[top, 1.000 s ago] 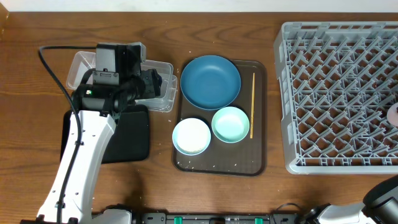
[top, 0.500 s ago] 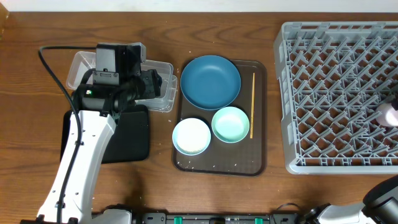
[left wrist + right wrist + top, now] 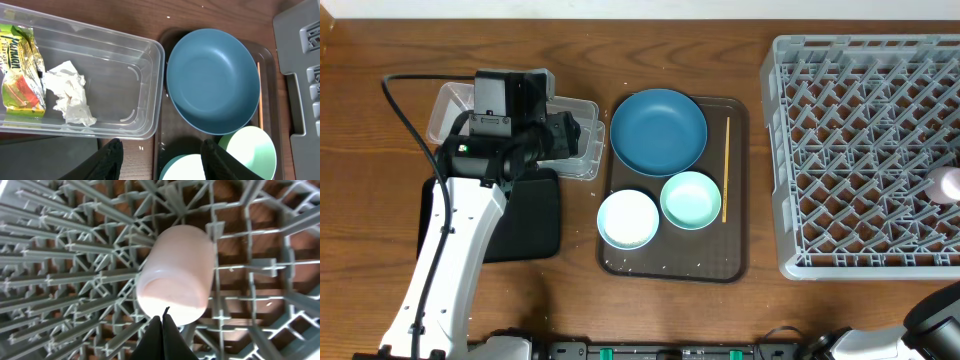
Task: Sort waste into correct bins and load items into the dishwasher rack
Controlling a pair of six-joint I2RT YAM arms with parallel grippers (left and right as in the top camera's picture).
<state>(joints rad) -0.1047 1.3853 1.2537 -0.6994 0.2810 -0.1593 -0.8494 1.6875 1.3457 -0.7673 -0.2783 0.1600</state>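
The right tool (image 3: 163, 330), pressed together, is hanging over the cup (image 3: 175, 275), which is resting between rack (image 3: 60, 230) pegs. The left tool (image 3: 163, 157) is hovering spread, probably readying for the dish (image 3: 212, 80).

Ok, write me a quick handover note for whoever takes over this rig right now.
Left gripper: open, holding nothing, above the clear tub.
Right gripper: shut, tips at the pink cup; unclear if it pinches it.
Done: wrapper and paper scrap are in the tub; the cup lies in the rack.
Left: blue dish, white bowl, green bowl and stick, all on the brown tray, go to the rack.
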